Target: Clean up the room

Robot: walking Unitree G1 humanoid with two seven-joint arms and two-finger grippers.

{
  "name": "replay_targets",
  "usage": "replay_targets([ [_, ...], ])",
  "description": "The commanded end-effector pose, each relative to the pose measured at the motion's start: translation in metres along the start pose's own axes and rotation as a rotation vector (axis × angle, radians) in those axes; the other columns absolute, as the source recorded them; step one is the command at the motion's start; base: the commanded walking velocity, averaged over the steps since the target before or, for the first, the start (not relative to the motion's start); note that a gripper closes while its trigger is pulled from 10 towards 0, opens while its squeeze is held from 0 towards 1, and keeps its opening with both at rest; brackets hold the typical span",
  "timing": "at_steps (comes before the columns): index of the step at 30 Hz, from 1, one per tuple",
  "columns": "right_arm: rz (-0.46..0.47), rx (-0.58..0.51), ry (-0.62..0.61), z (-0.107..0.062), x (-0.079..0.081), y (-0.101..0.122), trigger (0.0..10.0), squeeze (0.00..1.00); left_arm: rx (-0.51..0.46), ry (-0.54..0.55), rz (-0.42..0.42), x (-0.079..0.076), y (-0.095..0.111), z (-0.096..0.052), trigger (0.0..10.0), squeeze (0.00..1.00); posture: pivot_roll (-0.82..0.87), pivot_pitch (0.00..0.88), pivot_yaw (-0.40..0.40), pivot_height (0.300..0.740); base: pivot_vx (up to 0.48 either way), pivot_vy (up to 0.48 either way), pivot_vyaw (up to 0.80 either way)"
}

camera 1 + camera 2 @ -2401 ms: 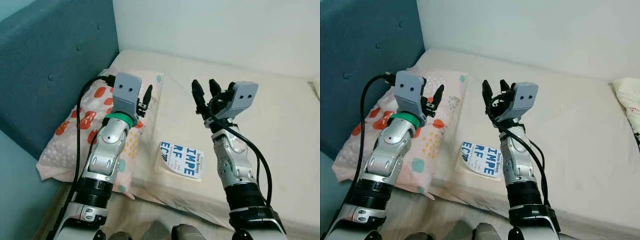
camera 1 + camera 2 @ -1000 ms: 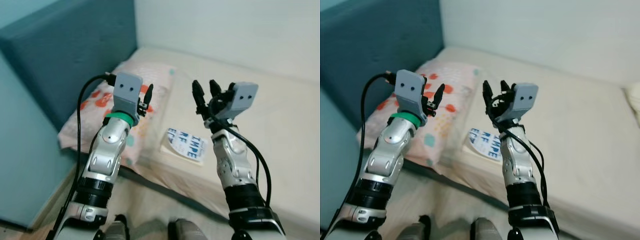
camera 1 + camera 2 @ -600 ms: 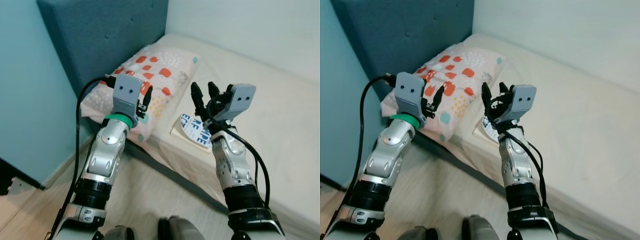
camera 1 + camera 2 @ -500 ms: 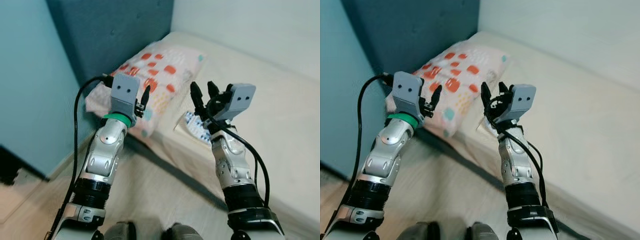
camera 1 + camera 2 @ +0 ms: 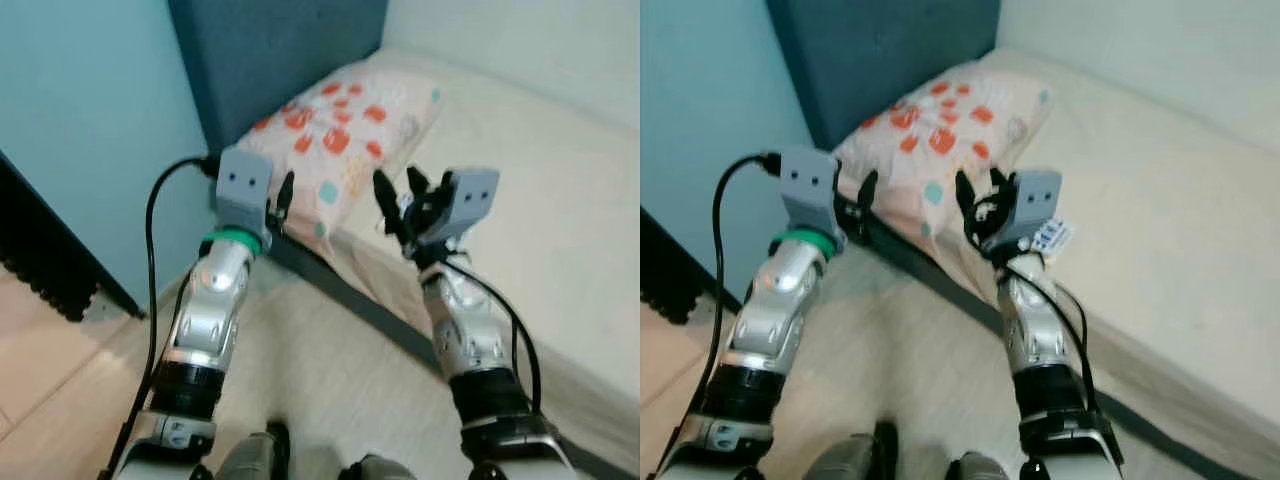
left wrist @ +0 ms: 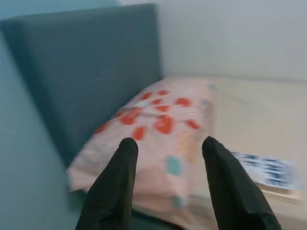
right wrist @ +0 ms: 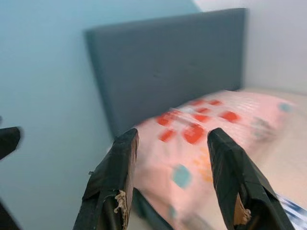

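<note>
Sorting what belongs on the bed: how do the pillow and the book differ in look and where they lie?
The pillow is large, soft and pink with orange-red spots; the book is small, flat and white with blue print. The pillow lies against the blue headboard; the book lies farther down, by the mattress edge, partly behind the right gripper. Both rest on the mattress.

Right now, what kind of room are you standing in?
Most likely a bedroom: a mattress with a spotted pillow sits against a dark padded headboard, and a book lies on the bed beside the pillow.
</note>
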State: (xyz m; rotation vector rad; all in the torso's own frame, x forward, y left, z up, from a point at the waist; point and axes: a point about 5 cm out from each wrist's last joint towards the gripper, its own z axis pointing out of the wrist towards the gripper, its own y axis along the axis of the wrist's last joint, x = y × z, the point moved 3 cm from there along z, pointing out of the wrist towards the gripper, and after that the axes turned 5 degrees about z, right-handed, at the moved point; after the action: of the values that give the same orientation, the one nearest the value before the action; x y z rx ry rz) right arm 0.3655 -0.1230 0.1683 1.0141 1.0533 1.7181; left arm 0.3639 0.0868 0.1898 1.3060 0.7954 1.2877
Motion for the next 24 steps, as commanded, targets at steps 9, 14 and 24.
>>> replay_targets([
  [9,-0.045,0.157,0.011,-0.020,0.002,-0.041,10.0,0.00,0.191,-0.053,0.027,0.001,-0.053,-0.023,10.0,0.00,-0.02,0.001,0.016,0.740,0.000,0.000,0.00],
  [14,-0.045,0.188,0.005,-0.025,0.001,-0.049,10.0,0.00,0.221,-0.053,0.036,0.001,-0.062,-0.030,10.0,0.00,-0.01,0.004,0.014,0.740,0.000,0.000,0.00],
  [24,-0.029,0.224,0.003,-0.029,0.003,-0.059,10.0,0.00,0.248,-0.073,0.008,-0.007,-0.067,-0.032,10.0,0.00,-0.02,0.003,0.014,0.740,0.000,0.000,-0.63],
])
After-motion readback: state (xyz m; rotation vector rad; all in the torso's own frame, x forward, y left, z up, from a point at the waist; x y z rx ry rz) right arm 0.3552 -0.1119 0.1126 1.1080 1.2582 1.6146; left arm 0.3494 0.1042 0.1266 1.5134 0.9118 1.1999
